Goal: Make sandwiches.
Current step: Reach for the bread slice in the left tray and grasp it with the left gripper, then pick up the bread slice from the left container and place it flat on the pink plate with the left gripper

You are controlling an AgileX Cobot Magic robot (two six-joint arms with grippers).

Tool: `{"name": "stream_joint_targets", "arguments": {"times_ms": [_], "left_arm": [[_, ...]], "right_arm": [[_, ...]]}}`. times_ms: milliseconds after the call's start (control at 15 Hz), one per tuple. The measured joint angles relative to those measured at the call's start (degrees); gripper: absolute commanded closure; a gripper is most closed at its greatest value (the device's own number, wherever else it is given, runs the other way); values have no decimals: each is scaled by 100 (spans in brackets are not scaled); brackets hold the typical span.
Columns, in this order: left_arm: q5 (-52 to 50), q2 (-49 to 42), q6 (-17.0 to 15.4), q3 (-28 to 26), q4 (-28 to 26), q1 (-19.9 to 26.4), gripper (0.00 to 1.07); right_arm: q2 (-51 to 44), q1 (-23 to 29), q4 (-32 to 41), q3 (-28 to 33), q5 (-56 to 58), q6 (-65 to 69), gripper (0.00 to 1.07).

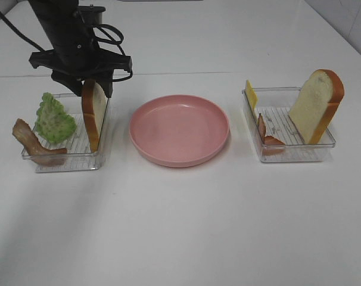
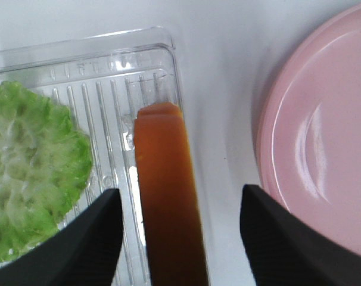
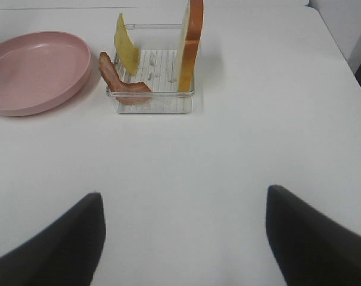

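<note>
A white bread slice with orange-brown crust [image 1: 94, 116] stands on edge in the left clear tray [image 1: 67, 162], beside a ruffled green lettuce leaf [image 1: 54, 119] and a reddish-brown bacon strip [image 1: 33, 142]. My left gripper [image 1: 97, 86] is open just above this slice. In the left wrist view the crust [image 2: 165, 190] lies between its fingers [image 2: 100, 238] without touching them, and the lettuce [image 2: 31, 173] is beside it. The right tray [image 1: 293, 154] holds a second bread slice [image 1: 316, 106], a yellow cheese slice [image 1: 250, 94] and bacon [image 1: 267, 136]. My right gripper [image 3: 183, 238] is open and empty, well short of that tray [image 3: 153, 104].
A round pink plate [image 1: 179, 130] sits between the two trays and holds nothing. It also shows in the left wrist view [image 2: 323, 137] and the right wrist view [image 3: 34, 68]. The white table [image 1: 180, 226] stretches toward the front.
</note>
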Motion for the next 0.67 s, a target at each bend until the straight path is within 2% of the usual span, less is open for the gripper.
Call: {"name": "stream_joint_targets", "arguments": {"times_ms": [267,467,667], "left_arm": [[0,6,0,0,23,0,81],[0,6,0,0,52,0,107],[11,-23,0,0,52,0,107]], "right_arm": [[0,0,0,0,0,0,36],[0,0,0,0,0,0,36],[0,0,0,0,0,0,36]]}}
